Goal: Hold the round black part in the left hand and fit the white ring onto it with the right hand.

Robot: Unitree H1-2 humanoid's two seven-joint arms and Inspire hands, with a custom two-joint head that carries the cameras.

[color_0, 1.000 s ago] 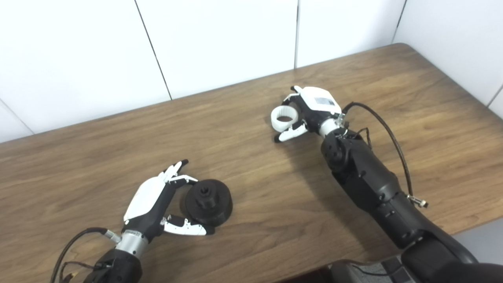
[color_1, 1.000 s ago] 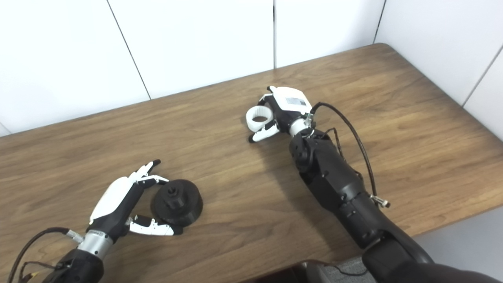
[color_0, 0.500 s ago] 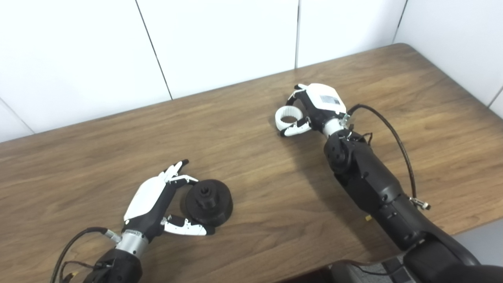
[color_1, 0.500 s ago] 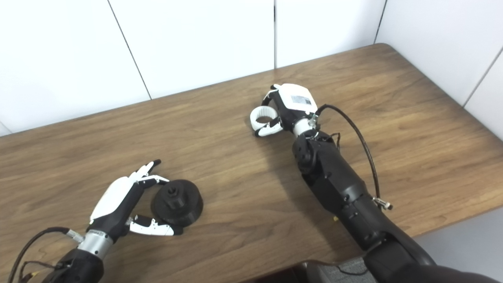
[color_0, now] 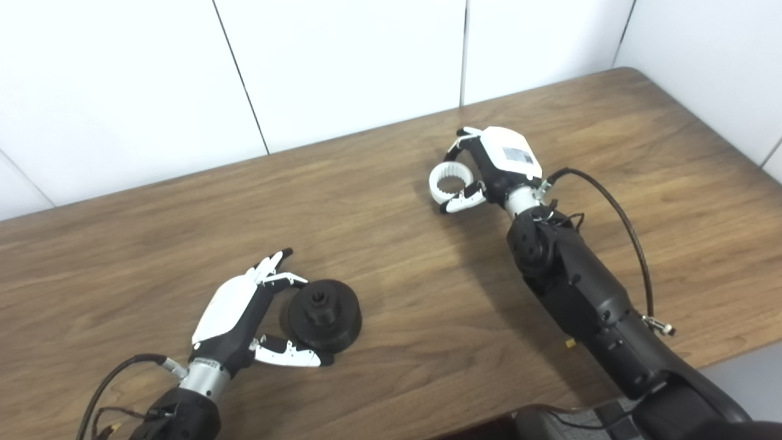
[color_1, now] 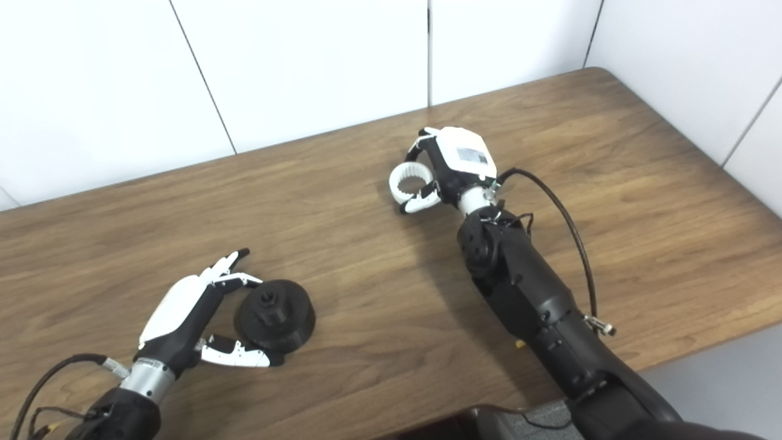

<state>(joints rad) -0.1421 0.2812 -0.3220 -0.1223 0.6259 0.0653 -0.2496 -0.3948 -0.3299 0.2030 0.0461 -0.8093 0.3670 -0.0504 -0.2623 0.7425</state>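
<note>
The round black part (color_0: 324,315) lies flat on the wooden table (color_0: 391,263), its hub facing up. My left hand (color_0: 244,311) rests beside it on the left, fingers spread at its far edge and thumb along its near edge, cupping it loosely without closing. Further back and to the right, my right hand (color_0: 496,166) is shut on the white ring (color_0: 451,183), which it pinches between thumb and fingers. The ring is tilted, so its ribbed inner wall faces me, and it looks slightly raised off the wood.
White wall panels (color_0: 342,67) stand right behind the table's far edge. The table's rounded right corner (color_0: 629,72) and its front edge are close to my right arm. A black cable (color_0: 623,214) loops out from the right forearm.
My right hand has closed its thumb tighter on the white ring, shifted a little to the right and tipped the ring up. The left hand and black part have not moved.
</note>
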